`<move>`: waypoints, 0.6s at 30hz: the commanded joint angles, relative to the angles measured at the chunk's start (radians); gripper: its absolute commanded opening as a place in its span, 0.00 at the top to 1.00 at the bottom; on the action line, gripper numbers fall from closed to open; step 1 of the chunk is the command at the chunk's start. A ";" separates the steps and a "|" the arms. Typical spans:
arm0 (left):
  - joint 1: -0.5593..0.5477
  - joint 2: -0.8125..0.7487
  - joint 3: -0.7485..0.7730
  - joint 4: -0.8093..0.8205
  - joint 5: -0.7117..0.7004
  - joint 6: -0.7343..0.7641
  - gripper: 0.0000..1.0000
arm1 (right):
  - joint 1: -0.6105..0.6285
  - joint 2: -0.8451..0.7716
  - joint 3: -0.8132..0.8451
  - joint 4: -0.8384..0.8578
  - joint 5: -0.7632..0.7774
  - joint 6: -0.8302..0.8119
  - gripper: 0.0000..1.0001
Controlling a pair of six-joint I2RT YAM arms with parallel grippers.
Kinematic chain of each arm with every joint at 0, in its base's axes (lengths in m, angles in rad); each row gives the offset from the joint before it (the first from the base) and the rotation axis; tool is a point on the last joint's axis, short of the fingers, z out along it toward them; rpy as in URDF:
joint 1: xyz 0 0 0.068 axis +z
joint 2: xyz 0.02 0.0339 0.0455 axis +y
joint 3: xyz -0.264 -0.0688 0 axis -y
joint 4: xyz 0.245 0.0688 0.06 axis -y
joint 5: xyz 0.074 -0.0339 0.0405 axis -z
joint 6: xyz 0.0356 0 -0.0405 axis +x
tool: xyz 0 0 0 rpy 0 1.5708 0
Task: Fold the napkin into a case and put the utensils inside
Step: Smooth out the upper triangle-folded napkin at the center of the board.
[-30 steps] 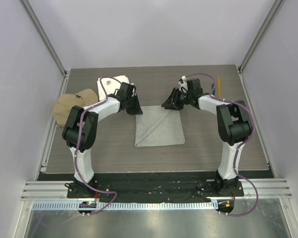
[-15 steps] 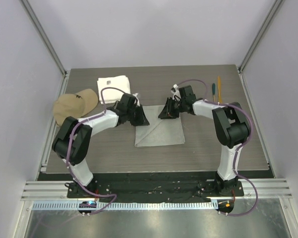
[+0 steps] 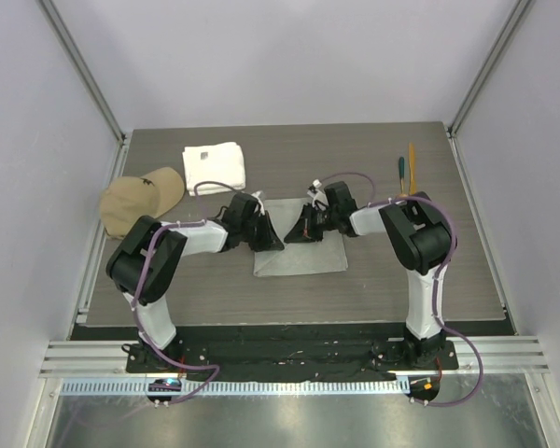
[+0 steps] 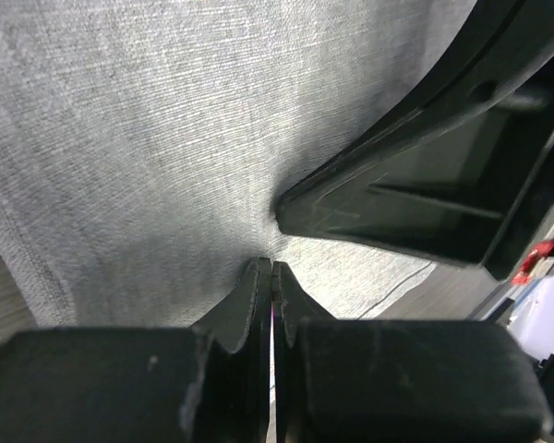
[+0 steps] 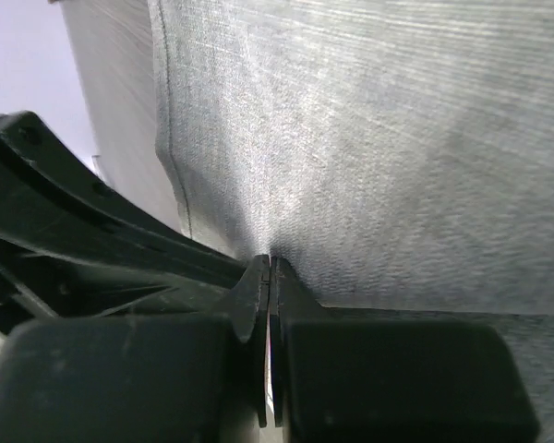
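The light-grey napkin [image 3: 303, 250] lies flat mid-table, with a diagonal fold line across it. My left gripper [image 3: 273, 241] and right gripper [image 3: 295, 232] meet nose to nose near its middle, a little to the left. In the left wrist view the left gripper [image 4: 271, 266] is shut, its tips pinching a small pucker of the napkin [image 4: 148, 138]. In the right wrist view the right gripper [image 5: 269, 261] is shut on the napkin [image 5: 397, 138] in the same way. Two utensils lie at the far right: a teal-handled one [image 3: 401, 170] and an orange-yellow stick [image 3: 412, 161].
A folded white towel [image 3: 214, 166] lies at the back left. A tan cap [image 3: 142, 199] sits at the table's left edge. Frame posts and walls close in both sides.
Both grippers came from the napkin's far edge toward its middle and down onto the cloth. Their jaws closed, the right one from clearly open.
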 commanded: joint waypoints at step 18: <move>0.003 -0.070 -0.175 0.068 -0.001 0.018 0.98 | -0.236 -0.030 0.008 -0.020 -0.029 -0.068 0.98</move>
